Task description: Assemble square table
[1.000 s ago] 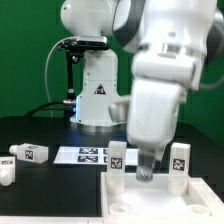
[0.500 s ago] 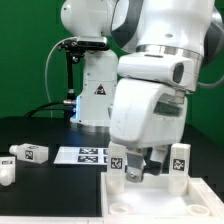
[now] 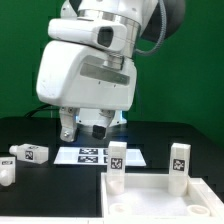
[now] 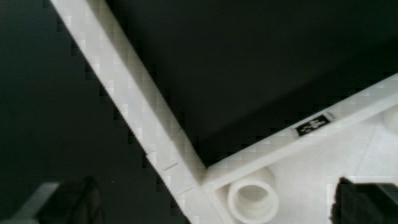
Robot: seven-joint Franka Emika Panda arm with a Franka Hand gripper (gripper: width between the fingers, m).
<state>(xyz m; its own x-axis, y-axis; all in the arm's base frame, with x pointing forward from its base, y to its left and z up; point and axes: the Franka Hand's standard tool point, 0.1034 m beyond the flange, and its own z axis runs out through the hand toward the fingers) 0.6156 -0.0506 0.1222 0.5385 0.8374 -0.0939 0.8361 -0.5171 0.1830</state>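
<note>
The white square tabletop (image 3: 160,196) lies at the exterior view's lower right, rim up. Two white legs with marker tags stand upright on its far side, one (image 3: 117,161) toward the left and one (image 3: 179,164) toward the right. Two more legs lie loose on the black table at the exterior view's left, one (image 3: 31,153) further back and one (image 3: 5,171) at the edge. My gripper (image 3: 84,130) hangs open and empty above the table, up and to the left of the tabletop. The wrist view shows the tabletop's rim corner (image 4: 143,110) with a round screw hole (image 4: 249,193) between my open fingers (image 4: 71,200).
The marker board (image 3: 90,155) lies flat on the black table below my gripper, between the loose legs and the tabletop. The robot's white base (image 3: 95,95) stands at the back behind my arm.
My gripper has risen from between the two upright legs and swung to the exterior view's left, away from the tabletop. The legs and tabletop have not moved.
</note>
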